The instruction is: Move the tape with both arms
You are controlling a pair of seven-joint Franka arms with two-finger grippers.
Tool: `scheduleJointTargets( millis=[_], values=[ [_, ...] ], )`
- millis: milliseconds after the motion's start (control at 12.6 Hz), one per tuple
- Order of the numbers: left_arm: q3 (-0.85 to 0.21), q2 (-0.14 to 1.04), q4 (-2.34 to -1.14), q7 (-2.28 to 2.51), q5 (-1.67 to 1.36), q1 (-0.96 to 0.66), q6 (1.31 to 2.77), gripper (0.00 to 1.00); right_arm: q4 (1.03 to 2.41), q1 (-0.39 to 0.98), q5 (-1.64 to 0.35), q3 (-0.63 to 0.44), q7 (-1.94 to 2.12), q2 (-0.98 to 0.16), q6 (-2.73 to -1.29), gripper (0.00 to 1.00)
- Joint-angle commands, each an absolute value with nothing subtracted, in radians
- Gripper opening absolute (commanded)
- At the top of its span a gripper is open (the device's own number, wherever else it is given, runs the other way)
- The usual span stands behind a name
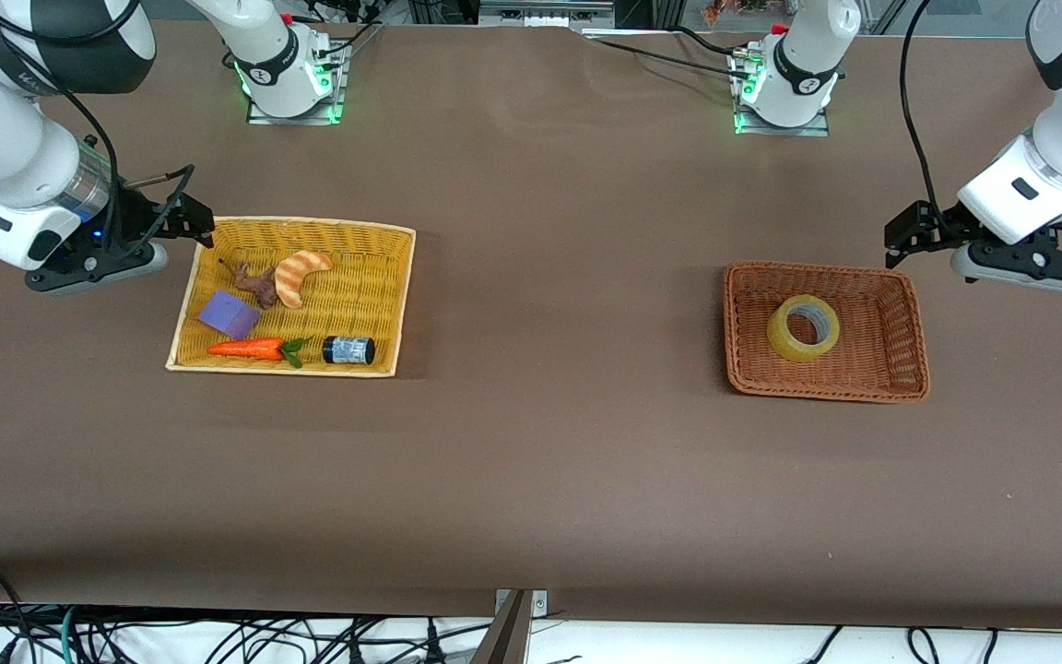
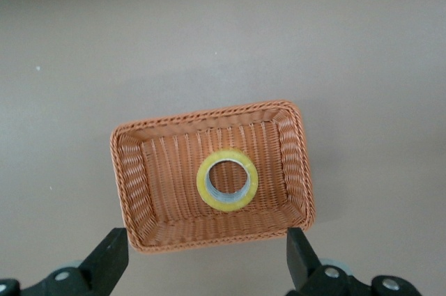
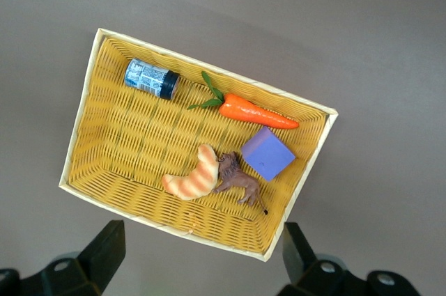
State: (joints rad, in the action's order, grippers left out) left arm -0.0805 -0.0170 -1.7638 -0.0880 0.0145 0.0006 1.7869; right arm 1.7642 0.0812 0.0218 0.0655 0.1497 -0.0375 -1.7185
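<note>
The tape (image 1: 803, 328), a yellowish ring with a wide hole, lies flat in the brown wicker basket (image 1: 741, 323) toward the left arm's end of the table. The left wrist view looks down on the tape (image 2: 227, 180) in the middle of this basket (image 2: 132, 177). My left gripper (image 1: 900, 238) hangs over the table beside the basket's edge, open (image 2: 207, 258) with nothing between its fingers. My right gripper (image 1: 185, 219) hovers over the table beside a yellow basket (image 1: 407, 295) at the right arm's end, also open and empty (image 3: 198, 254).
The yellow basket (image 3: 77, 136) holds a croissant (image 1: 299, 274), a brown toy lion (image 1: 259, 286), a purple block (image 1: 230, 314), a carrot (image 1: 250, 349) and a small dark jar (image 1: 348, 350). Bare brown table stretches between the two baskets.
</note>
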Motion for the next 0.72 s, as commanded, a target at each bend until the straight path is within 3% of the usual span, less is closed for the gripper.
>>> scheduleJointTargets(
  millis=[0,636],
  values=[
    [-0.067,-0.032,-1.772,-0.064,-0.006,-0.011,1.781,1.0,1.769,0.083,0.034,0.067,0.155,-0.02,-1.72,1.0],
    [-0.067,-0.028,-1.77,-0.067,-0.008,-0.003,1.775,1.0,1.77,0.083,0.034,0.069,0.156,-0.014,-1.71,1.0]
  ],
)
